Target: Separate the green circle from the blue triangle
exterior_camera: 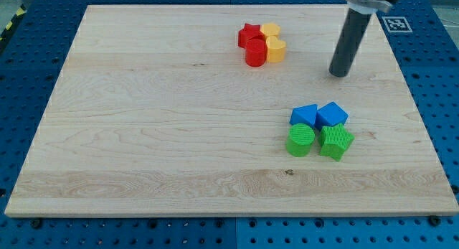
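Observation:
The green circle [300, 141] lies at the view's lower right, touching the blue triangle [304, 115] just above it. A blue block [332, 115] sits to the right of the triangle and a green star [336, 142] to the right of the circle; these touch in a tight cluster. My tip [338, 74] rests on the board above and a little to the right of this cluster, apart from every block.
A second cluster sits near the view's top centre: a red star [249, 35], a red cylinder [256, 54], a yellow block [270, 30] and a yellow heart [275, 49]. The wooden board [143, 134] lies on a blue pegboard table.

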You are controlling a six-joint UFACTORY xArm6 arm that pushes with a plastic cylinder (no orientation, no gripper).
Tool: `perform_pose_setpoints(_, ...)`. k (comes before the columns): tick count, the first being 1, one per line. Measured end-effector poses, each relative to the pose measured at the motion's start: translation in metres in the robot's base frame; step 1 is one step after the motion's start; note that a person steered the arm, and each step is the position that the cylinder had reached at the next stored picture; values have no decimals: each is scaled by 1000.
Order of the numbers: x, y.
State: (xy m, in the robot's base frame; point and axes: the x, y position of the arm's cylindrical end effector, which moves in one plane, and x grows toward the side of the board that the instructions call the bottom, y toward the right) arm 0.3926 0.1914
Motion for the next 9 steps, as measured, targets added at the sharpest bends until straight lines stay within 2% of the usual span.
perform_pose_setpoints(3, 43, 23)
perform_pose_setpoints(5, 101, 46)
perform_pose_setpoints(6, 117, 54)
perform_pose_setpoints(8, 120, 54)
perform_pose_setpoints(9, 146, 53)
